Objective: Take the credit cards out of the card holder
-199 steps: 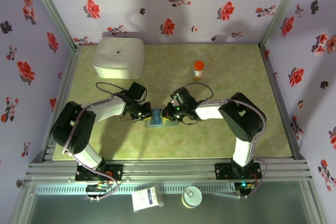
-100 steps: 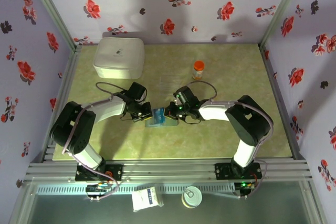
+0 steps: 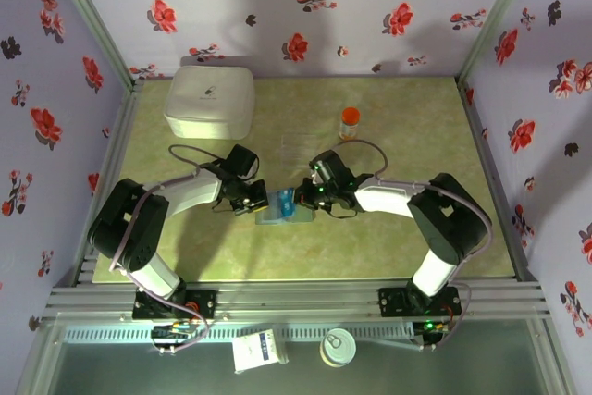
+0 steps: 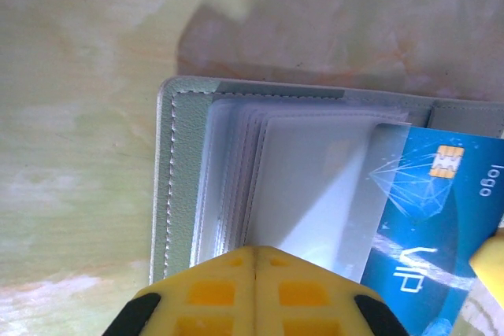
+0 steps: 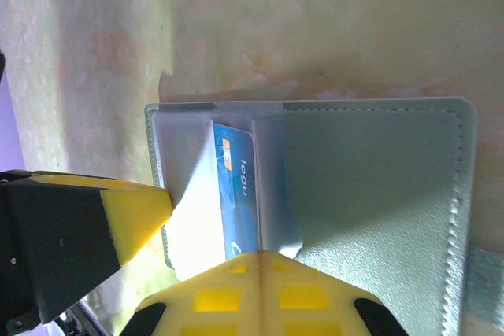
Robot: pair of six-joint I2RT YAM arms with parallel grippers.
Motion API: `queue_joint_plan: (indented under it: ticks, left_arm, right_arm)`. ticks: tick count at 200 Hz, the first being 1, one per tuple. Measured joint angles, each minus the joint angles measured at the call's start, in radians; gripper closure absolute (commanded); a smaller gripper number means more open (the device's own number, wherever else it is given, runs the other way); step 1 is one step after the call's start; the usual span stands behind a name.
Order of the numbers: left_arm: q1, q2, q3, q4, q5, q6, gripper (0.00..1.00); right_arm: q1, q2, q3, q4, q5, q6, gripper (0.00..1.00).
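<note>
The card holder (image 4: pixel 183 171) lies open on the counter (image 4: pixel 79 76), left jaws clenched on its sleeves (image 4: pixel 307 186); right jaws pinch the protruding blue credit card (image 4: pixel 429 218), likely light, stiff, slick: grip its exposed end.

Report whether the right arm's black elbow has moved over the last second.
Yes: the elbow swung right and toward the table's near edge, farther from the small orange bottle.

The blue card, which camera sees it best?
The left wrist camera: the blue card looks big, chip and lettering clear. The right wrist camera shows a narrow strip, and the top camera a tiny speck.
</note>
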Motion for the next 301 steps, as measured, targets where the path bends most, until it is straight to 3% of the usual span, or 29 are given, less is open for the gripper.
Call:
queue_joint_plan:
  ticks: [109, 132, 214, 301]
  left_arm:
    - [0.000, 0.000, 0.001, -0.001, 0.000, 0.000, 0.96]
    - [0.000, 0.000, 0.001, -0.001, 0.000, 0.000, 0.96]
    - [0.000, 0.000, 0.001, -0.004, -0.002, 0.000, 0.96]
    - [0.000, 0.000, 0.002, -0.005, -0.002, 0.000, 0.96]
  right_arm:
    - [-0.008, -0.025, 0.015, -0.085, 0.035, -0.032, 1.00]
    - [-0.002, -0.015, 0.040, -0.085, 0.024, -0.032, 0.94]
    - [0.005, 0.021, 0.062, -0.083, 0.020, -0.027, 0.86]
    - [0.005, 0.013, 0.062, -0.086, 0.025, -0.022, 0.99]
